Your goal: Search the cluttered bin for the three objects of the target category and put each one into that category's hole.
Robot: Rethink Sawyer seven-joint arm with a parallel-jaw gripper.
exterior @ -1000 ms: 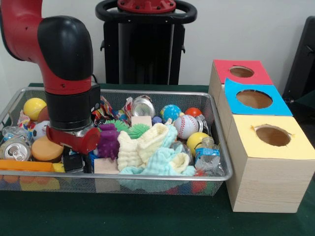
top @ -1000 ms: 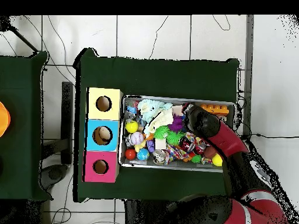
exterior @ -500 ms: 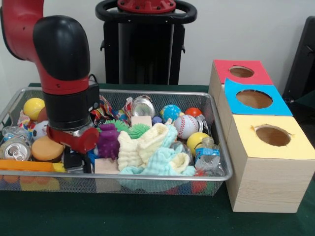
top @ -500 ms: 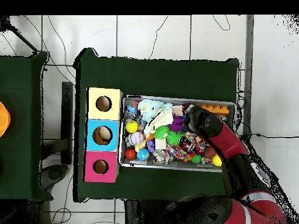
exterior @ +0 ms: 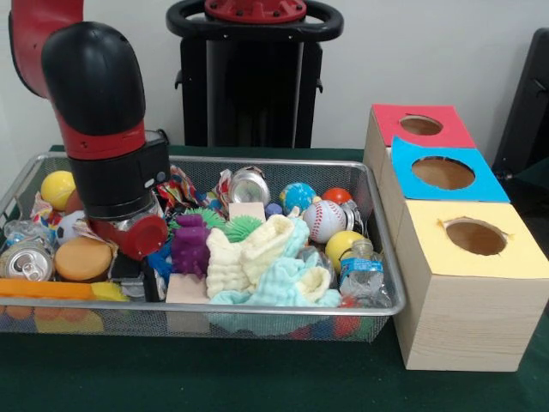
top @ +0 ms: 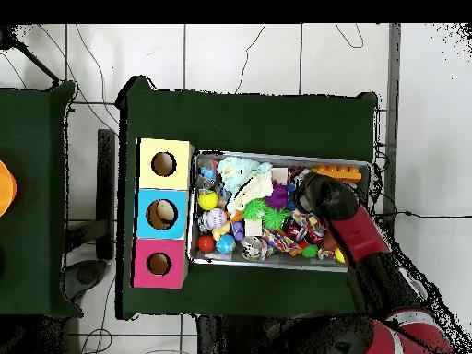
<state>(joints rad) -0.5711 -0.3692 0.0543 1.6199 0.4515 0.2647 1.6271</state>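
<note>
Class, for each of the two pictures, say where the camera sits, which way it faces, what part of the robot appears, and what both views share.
Front view: across the table, facing the pedestal; the red and black arm comes down into the wire bin.
Overhead view: above, looking straight down; the arm enters from the bottom right.
Shared: the bin, the red-topped box, the blue and yellow ones.

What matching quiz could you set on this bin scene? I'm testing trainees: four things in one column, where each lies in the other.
Things:
1. baseball
2. drink can
3. purple spiky toy
4. red-surround hole

Places, front view:
A. on the box farthest from the camera
B. bin's left end, beside the orange disc
C. right of the arm, left of the pale cloths
D. right half of the wire mesh bin, behind the yellow ball

Pairs: 1-D, 2-B, 3-C, 4-A
</note>
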